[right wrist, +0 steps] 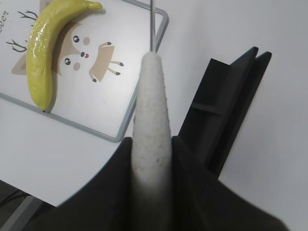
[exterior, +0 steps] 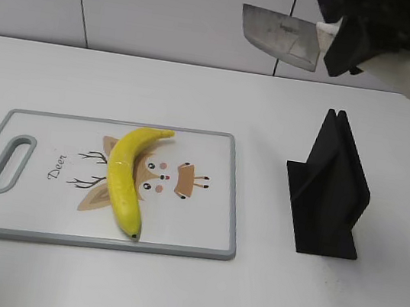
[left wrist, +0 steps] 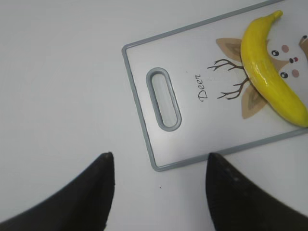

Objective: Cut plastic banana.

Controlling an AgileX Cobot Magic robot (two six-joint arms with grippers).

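The plastic banana (exterior: pixel 126 176) is whole, glossy yellow, and lies on the white cutting board (exterior: pixel 201 230) with a deer drawing. It also shows in the left wrist view (left wrist: pixel 269 77) and the right wrist view (right wrist: pixel 45 53). My right gripper (exterior: pixel 353 40) is shut on the white handle of a knife (exterior: pixel 280 35), held high above the table with the steel blade pointing left. In the right wrist view the handle (right wrist: pixel 151 110) sits between the jaws. My left gripper (left wrist: pixel 159 166) is open and empty, above the table near the board's handle-hole corner.
A black knife stand (exterior: pixel 329 191) stands on the white table right of the board; it also shows in the right wrist view (right wrist: pixel 226 110). The board (left wrist: pixel 144 96) has a grey rim and a handle slot (left wrist: pixel 163 98). A white wall is behind.
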